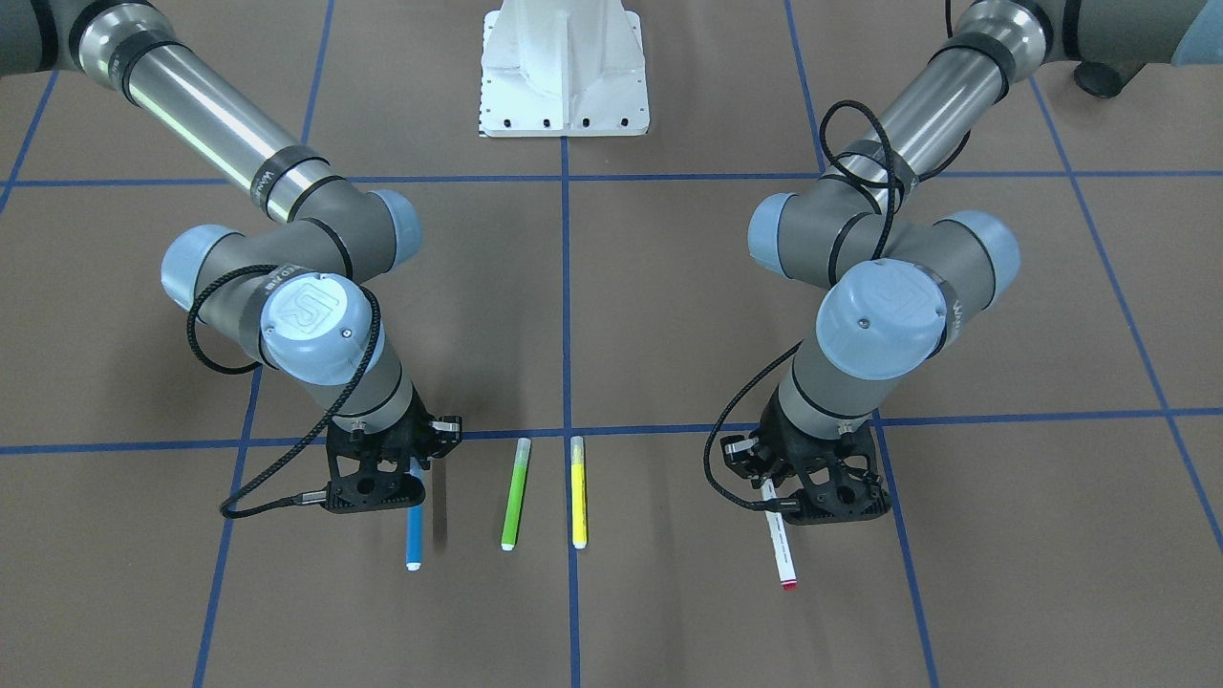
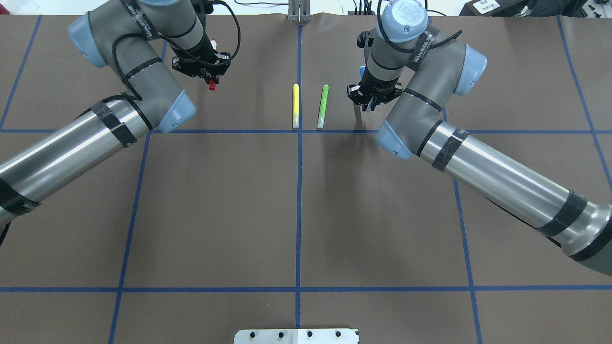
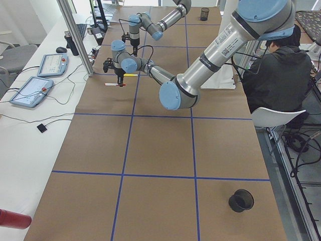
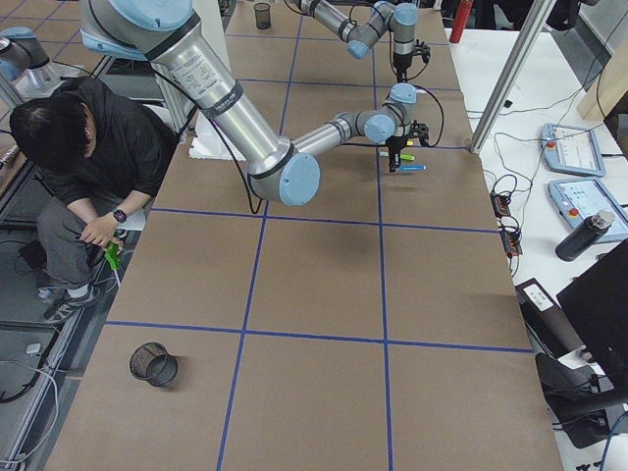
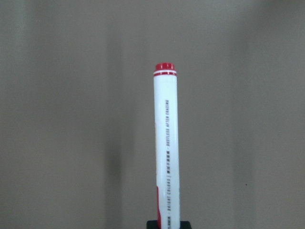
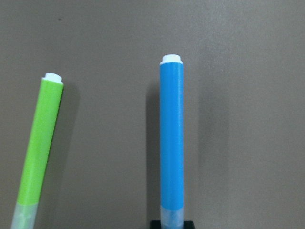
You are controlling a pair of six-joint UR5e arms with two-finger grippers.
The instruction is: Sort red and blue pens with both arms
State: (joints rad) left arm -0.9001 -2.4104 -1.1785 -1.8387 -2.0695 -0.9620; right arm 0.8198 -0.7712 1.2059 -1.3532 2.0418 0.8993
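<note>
My left gripper (image 1: pixel 776 499) (image 2: pixel 206 71) is shut on the red pen (image 1: pixel 781 545) (image 5: pixel 166 143), a white barrel with red ends. The pen hangs a little above the brown table, and its red cap (image 2: pixel 212 85) pokes out towards the robot. My right gripper (image 1: pixel 413 470) (image 2: pixel 366 95) is shut on the blue pen (image 1: pixel 414 535) (image 6: pixel 171 138), which is also lifted and casts a shadow beside it. Each pen sticks out level from its gripper, the blue one's white end away from the robot.
A lime-green marker (image 1: pixel 515 494) (image 6: pixel 40 148) and a yellow marker (image 1: pixel 577 492) (image 2: pixel 296 105) lie side by side on the table between the grippers. The white pedestal base (image 1: pixel 564 67) is behind. A black mesh cup (image 3: pixel 241 200) stands far off. A person (image 4: pixel 88 147) sits beside the table.
</note>
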